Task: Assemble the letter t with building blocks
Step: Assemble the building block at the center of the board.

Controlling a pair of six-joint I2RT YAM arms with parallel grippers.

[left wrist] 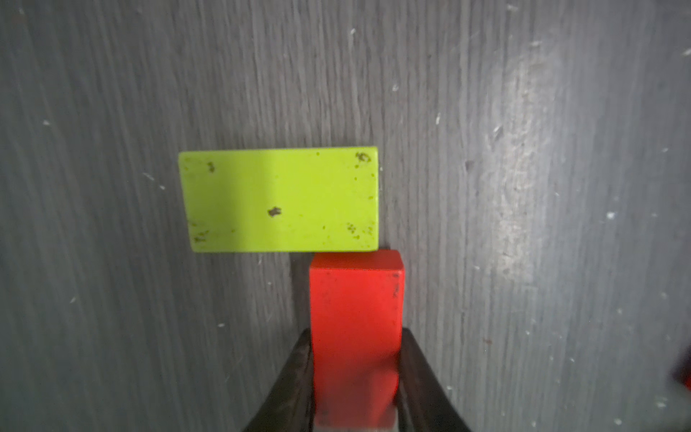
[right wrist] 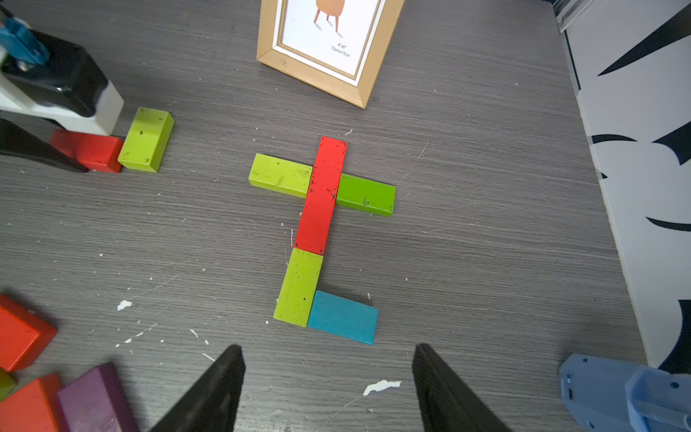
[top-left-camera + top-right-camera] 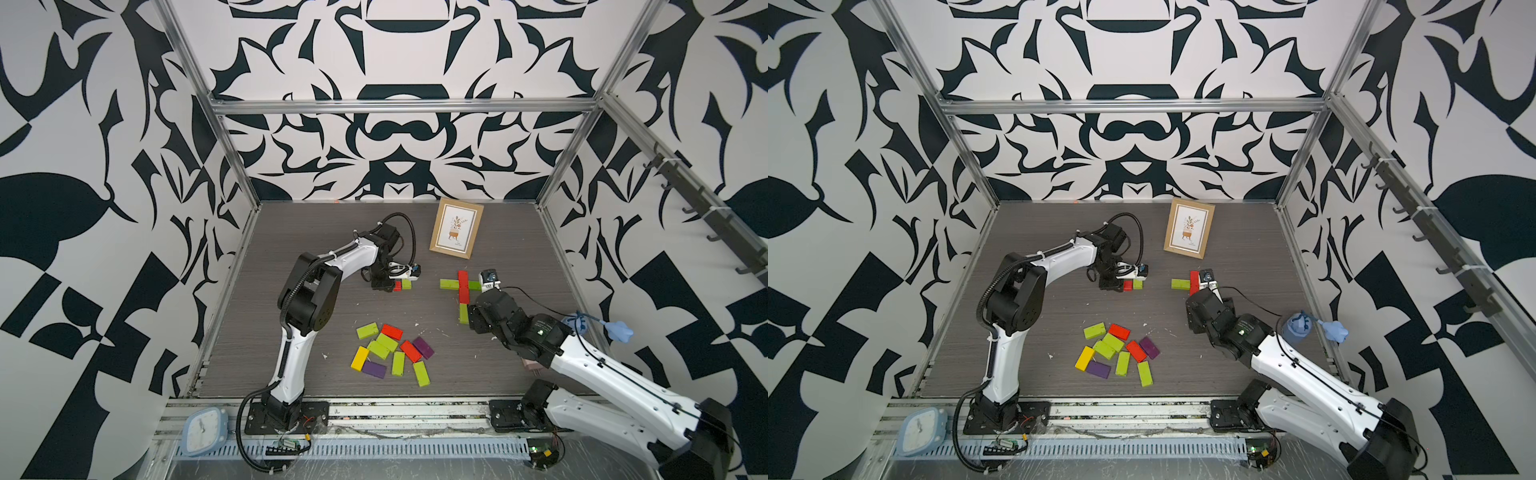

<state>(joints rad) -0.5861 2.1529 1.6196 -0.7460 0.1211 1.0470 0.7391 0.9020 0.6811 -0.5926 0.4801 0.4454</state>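
The t [image 3: 463, 286] appears complete; the left gripper [image 1: 355, 333], at its 9 o'clock, clamps a spare red block [image 1: 355, 295]; the right gripper [image 2: 329, 359] is spread and empty.

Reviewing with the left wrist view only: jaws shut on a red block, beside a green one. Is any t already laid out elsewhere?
Observer: Yes. Beside the right arm lies a t: a red block flanked by two green bars, with a green block and a teal block at its foot.
Operator: Is that arm touching it?
Observer: No. Its jaws are open and empty, short of the teal block.
Operator: Any spare blocks?
Observer: A loose pile near the front, including a yellow block.
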